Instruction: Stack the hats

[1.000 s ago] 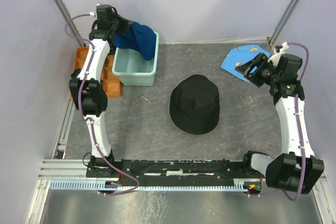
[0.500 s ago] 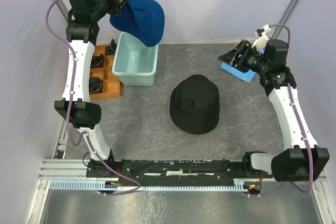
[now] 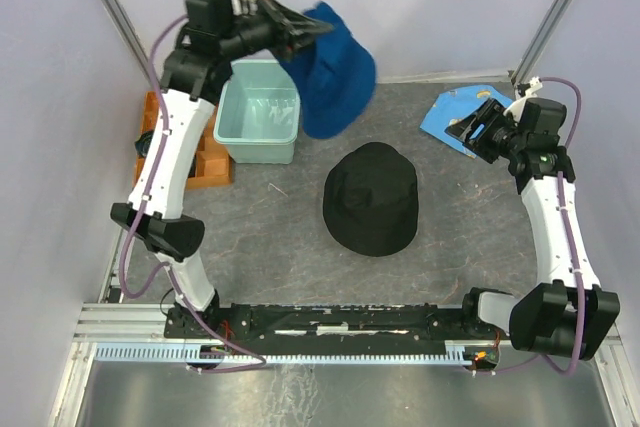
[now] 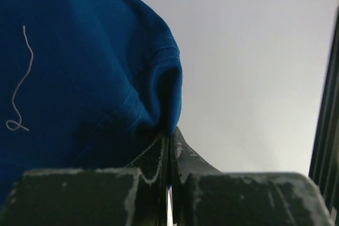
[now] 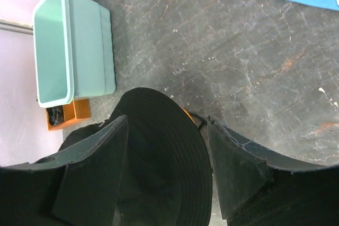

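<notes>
Blue hat [image 3: 335, 75] dangles limp, brim pinched.

We found the first hat [image 3: 371, 199] lying mid-table; the tub [image 3: 256, 150] stood behind it to the left, with the compartment tray [image 3: 205, 162] left of that; the second hat [image 3: 335, 77] hung above (pinched in the left gripper [image 3: 306, 34]) just right of the tub; the cloth [image 3: 452, 112] lay at the far right.

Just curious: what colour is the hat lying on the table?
The hat is black, clearest from the top camera.
</notes>
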